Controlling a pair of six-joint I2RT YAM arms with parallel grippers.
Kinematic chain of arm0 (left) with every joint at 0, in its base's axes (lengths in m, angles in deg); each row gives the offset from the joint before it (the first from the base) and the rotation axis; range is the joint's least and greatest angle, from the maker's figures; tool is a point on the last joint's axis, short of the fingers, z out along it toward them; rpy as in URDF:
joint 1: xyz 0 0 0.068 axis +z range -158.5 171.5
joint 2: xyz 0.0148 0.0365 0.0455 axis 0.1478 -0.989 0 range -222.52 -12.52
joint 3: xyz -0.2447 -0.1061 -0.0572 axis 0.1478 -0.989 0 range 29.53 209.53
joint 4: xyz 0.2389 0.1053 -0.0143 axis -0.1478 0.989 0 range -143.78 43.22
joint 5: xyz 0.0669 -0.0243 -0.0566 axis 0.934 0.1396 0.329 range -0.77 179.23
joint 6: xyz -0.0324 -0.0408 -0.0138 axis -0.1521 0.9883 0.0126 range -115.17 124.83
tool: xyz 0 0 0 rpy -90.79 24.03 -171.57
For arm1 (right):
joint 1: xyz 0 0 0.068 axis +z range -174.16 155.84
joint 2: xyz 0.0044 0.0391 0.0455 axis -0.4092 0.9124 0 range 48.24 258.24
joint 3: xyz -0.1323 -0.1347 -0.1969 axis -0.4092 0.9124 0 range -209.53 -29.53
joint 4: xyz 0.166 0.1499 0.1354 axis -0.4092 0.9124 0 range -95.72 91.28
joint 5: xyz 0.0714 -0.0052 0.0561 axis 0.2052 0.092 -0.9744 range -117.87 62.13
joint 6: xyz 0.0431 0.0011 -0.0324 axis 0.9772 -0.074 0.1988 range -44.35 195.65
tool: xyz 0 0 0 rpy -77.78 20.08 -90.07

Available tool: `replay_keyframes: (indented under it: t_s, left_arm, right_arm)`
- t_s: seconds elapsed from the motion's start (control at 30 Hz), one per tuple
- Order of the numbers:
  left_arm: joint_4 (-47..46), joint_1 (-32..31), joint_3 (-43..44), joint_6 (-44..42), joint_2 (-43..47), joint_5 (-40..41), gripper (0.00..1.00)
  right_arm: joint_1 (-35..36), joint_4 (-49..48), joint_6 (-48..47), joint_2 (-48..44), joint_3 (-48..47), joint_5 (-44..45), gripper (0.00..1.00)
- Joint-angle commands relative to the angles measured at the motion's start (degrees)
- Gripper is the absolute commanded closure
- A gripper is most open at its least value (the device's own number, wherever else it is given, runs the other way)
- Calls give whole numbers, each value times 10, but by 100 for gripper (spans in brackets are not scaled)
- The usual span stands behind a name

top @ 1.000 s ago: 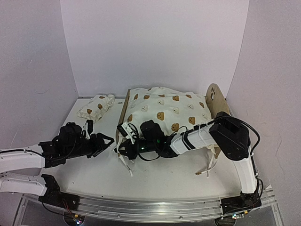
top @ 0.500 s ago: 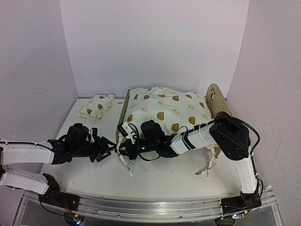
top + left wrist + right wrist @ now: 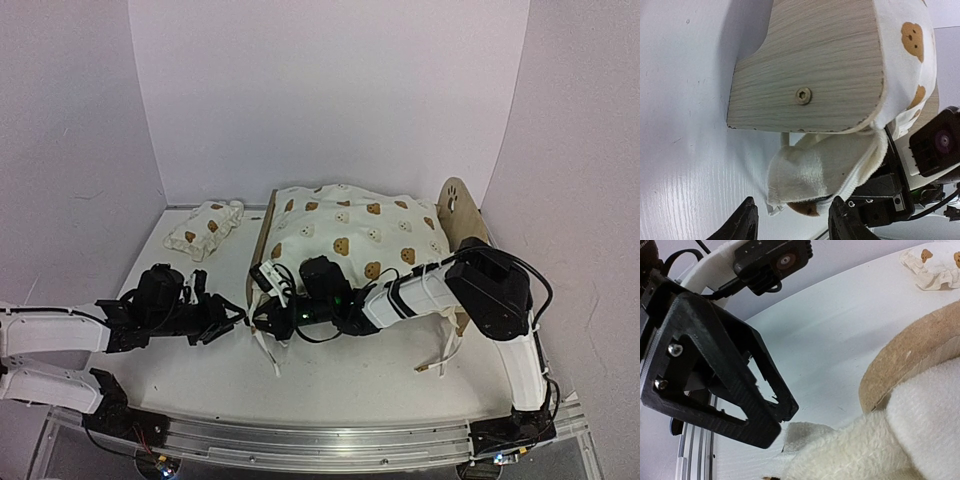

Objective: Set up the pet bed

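The pet bed [image 3: 457, 205] stands at the back middle, its plywood end board [image 3: 805, 70] close in the left wrist view and its rim [image 3: 910, 360] in the right wrist view. The bear-print cushion [image 3: 345, 235] lies over it. One cushion corner [image 3: 825, 170] hangs off the board's near end, lifted off the table. My right gripper [image 3: 268, 318] is shut on that corner, and fleece hides its fingers in its own view. My left gripper [image 3: 792, 225] is open, its fingertips [image 3: 742, 222] either side of the corner's lower edge without touching it.
A small bear-print pillow [image 3: 205, 228] lies at the back left. Cushion ties [image 3: 440, 355] trail onto the white table [image 3: 340, 385] at the front right. In the right wrist view, the left gripper's black frame [image 3: 725, 385] sits close to the fleece.
My left arm has come down slightly, its fingers flanking the cushion corner, and its jaws have narrowed a little. The right arm and the cushion have stayed put.
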Motion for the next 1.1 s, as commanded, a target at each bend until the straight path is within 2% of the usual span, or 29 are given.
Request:
replay_keyframes:
  t_s: [0.0, 0.3, 0.47, 0.7, 0.83, 1.07]
  left_arm:
    - [-4, 1, -2, -26, 32, -3, 51]
    - [-3, 1, 21, -51, -4, -15, 59]
    - [-2, 1, 46, -68, -39, -2, 59]
    - [-8, 1, 93, -80, -98, 57, 57]
    - [-9, 1, 126, -99, -134, 50, 57]
    - [-5, 1, 88, -96, -140, 49, 55]
  right_arm:
    - [-2, -27, -9, -16, -8, -6, 100]
    - [-1, -26, -7, -17, -12, -10, 100]
    - [-2, -27, -7, -20, -10, -13, 100]
    - [-2, -27, -6, -19, -12, -32, 100]
    - [-2, -28, -6, -18, -16, -41, 100]
    - [-2, -59, -2, -27, 0, -25, 100]
